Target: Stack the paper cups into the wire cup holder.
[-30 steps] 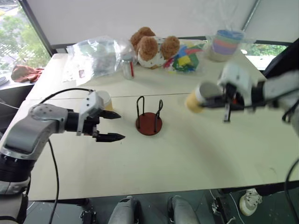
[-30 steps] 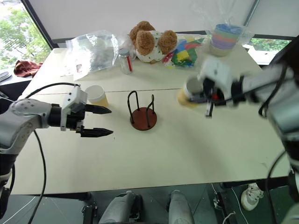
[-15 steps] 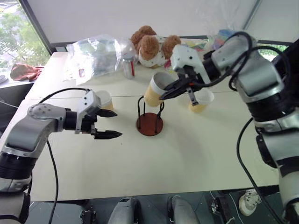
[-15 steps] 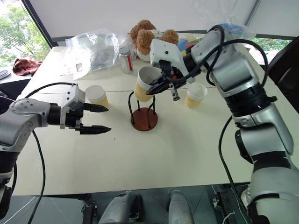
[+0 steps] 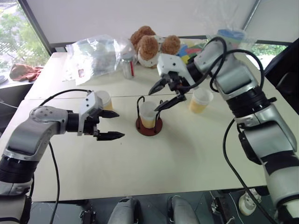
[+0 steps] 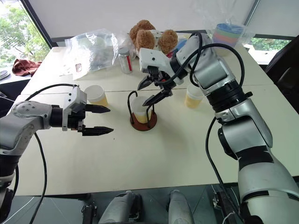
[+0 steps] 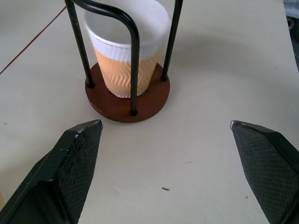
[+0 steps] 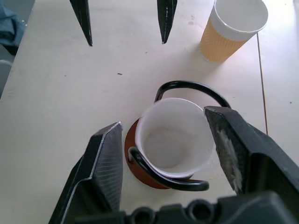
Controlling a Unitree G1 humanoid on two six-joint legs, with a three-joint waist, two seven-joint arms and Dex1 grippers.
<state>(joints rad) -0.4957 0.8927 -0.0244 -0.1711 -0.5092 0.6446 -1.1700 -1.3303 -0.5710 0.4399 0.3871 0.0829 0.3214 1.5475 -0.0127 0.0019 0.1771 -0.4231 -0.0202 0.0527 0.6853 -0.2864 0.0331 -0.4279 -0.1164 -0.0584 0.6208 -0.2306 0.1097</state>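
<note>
Far left on the pale wooden table [image 5: 187, 158], the left gripper [image 5: 114, 125] hangs just above the surface with its two black fingers spread wide, holding nothing, pointed toward the holder. Right behind it sits a small tapered paper cup with a white rim and orange band [image 5: 104, 100], partly blocked by the gripper's grey housing, so you only get the rim and a sliver of the side.

Middle of the table: the wire cup holder with a round dark red base and two upright black wire loops [image 5: 149, 126], and a second orange-banded paper cup [image 5: 148, 115] sits upright inside it, on the base between the loops. The right gripper [image 5: 165, 95] hovers just above that cup, fingers parted on either side of the rim and not pinching it.

Just right of that, a third orange-banded paper cup [image 5: 200, 100] stands on the table, partly behind the right arm.

Along the back edge: a crumpled clear plastic bag [image 5: 96, 55], a small clear jar [image 5: 127, 67], a brown teddy bear [image 5: 152, 46], some bright coloured bits [image 5: 188, 50] I can't identify, and a pastel stack in clear plastic [image 6: 225, 36] half hidden by the arm.
</note>
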